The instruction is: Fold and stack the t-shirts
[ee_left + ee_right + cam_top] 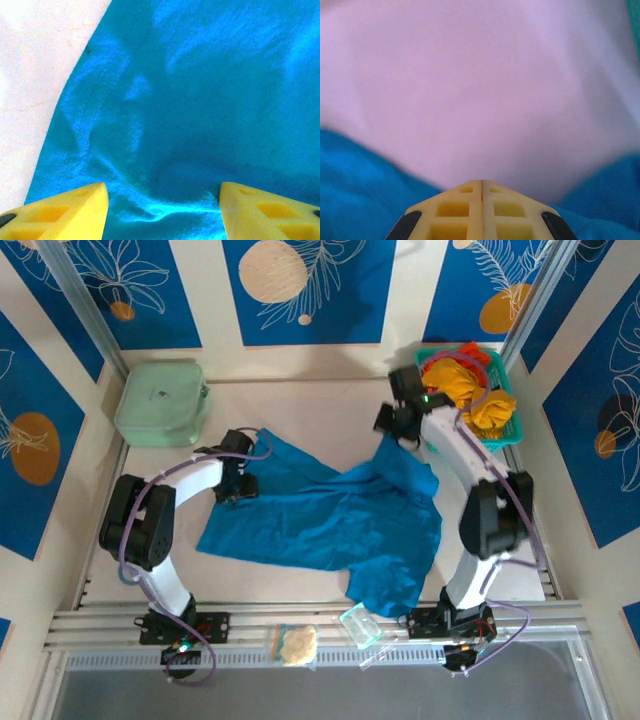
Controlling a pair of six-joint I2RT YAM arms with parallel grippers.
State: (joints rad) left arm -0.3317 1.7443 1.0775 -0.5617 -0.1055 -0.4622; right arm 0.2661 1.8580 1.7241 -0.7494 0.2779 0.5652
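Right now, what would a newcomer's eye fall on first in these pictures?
The teal-blue t-shirt lies crumpled across the middle, its far corner drawn up at the shut right end effector. Bright yellow-orange and red shirts fill the teal basket at the far right corner.

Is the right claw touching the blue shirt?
Touching. In the top view the blue shirt rises in a peak into the shut right claw; the right wrist view shows blue cloth either side of it.
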